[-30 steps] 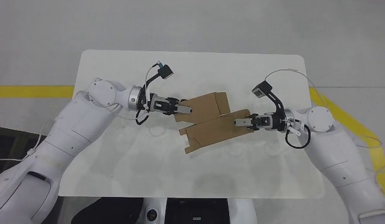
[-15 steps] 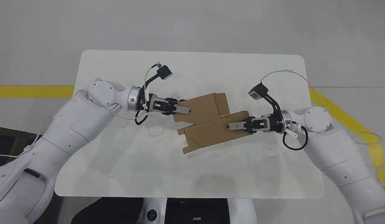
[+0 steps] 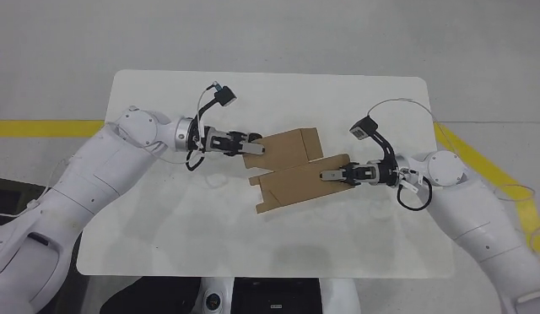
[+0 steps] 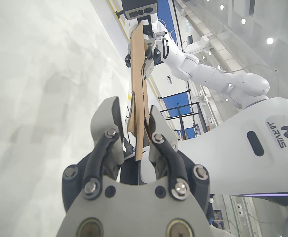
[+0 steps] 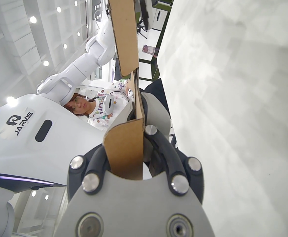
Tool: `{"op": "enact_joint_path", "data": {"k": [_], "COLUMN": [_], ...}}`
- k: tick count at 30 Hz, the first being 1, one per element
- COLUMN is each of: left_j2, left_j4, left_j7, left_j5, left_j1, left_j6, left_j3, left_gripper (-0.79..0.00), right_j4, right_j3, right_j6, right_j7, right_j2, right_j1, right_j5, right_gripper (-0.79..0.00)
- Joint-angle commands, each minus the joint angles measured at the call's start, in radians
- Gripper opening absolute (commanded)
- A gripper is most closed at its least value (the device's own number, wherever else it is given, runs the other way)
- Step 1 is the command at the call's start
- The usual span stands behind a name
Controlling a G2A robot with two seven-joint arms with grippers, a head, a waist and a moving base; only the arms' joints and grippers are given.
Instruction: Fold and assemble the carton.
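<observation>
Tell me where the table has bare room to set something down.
Free: the far strip of table beyond the carton, and the near strip along the robot's edge. Crowded: the middle, where left gripper and right gripper meet the carton.

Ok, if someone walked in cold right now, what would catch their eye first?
The flat brown carton over the middle of the white table, with a white arm coming in at each end. The left gripper is at one end of the carton, and the right gripper is shut on the flap at the other end.
</observation>
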Motion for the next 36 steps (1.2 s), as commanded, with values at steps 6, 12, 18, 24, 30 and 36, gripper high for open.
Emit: {"op": "enact_joint_path", "data": {"k": [6,12,18,24,30,36], "left_j2": [0.0,-0.016,-0.044,-0.065,-0.08,-0.092], "left_j4": [0.066,0.115,0.119,0.114,0.123,0.115], "left_j7": [0.041,0.062,0.063,0.057,0.051,0.044], "left_j5": [-0.054,-0.117,-0.144,-0.158,-0.171,-0.17], "left_j1": [-0.002,0.006,0.009,0.018,0.035,0.048], "left_j6": [-0.04,-0.061,-0.062,-0.056,-0.05,-0.043], "left_j3": [-0.001,-0.009,-0.009,-0.017,-0.034,-0.053], "left_gripper": [0.0,0.0,0.0,0.0,0.0,0.0], "right_j4": [0.048,0.077,0.061,0.058,0.049,0.04], "right_j3": [0.005,0.008,0.025,0.039,0.042,0.044], "right_j6": [-0.048,-0.053,-0.051,-0.062,-0.034,-0.011], "right_j7": [-0.048,-0.053,-0.052,-0.068,-0.122,-0.146], "right_j2": [0.007,0.009,0.008,0.002,-0.008,-0.016], "right_j1": [0.0,-0.003,-0.006,-0.022,-0.03,-0.036], "right_j5": [0.018,0.023,0.041,0.04,0.007,-0.031], "right_gripper": [-0.785,-0.785,-0.785,-0.785,-0.785,-0.785]}}
